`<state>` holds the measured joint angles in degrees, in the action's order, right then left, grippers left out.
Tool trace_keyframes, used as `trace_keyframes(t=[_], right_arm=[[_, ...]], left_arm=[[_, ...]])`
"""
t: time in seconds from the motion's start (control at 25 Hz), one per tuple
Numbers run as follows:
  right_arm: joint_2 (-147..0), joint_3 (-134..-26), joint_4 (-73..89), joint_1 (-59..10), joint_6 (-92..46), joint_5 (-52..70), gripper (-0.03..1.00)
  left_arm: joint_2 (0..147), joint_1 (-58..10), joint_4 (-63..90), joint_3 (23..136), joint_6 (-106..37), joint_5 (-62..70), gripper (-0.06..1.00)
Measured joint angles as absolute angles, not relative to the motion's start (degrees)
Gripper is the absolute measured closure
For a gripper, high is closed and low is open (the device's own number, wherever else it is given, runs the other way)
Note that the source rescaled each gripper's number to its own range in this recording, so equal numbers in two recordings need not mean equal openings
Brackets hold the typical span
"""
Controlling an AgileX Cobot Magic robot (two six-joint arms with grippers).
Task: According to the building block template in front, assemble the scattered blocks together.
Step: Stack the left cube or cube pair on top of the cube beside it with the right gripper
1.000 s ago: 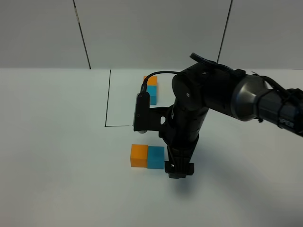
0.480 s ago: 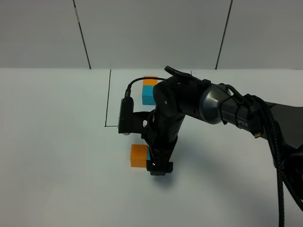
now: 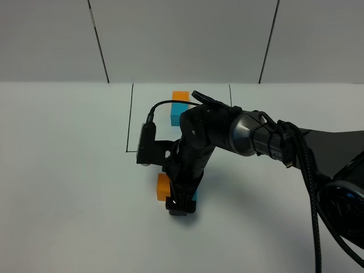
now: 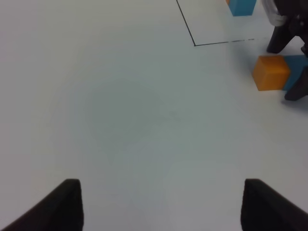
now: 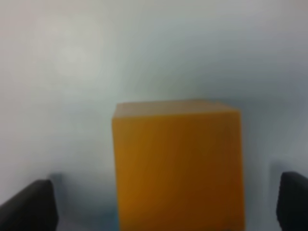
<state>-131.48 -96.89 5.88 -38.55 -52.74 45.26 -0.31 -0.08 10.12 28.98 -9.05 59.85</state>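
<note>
Orange block (image 5: 177,163) now sits inside the spread right pincer (image 3: 181,207).

Overview from high, right wrist low, orange cube (image 4: 271,72) shared

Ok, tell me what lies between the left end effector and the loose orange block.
Nothing. In the left wrist view, bare table runs from the left end effector to the loose orange block.
</note>
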Motion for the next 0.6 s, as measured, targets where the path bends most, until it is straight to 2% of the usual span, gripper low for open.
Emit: trace_keyframes(t=[0.36,0.52,0.6], right_arm=[[-132.56,-97.49,6.86,-38.55,-52.68,45.63,0.14],[-132.56,-97.49,7.25,-38.55,-52.68,45.79,0.24],[-132.56,-97.49,7.42,-38.55,-52.68,45.79,0.34]], left_arm=[[-0.31,-0.08,10.12,28.98,-9.05,59.85,0.46],[-0.31,-0.08,10.12,28.98,-9.05,59.85,0.46],[-0.31,-0.08,10.12,28.98,-9.05,59.85,0.46]])
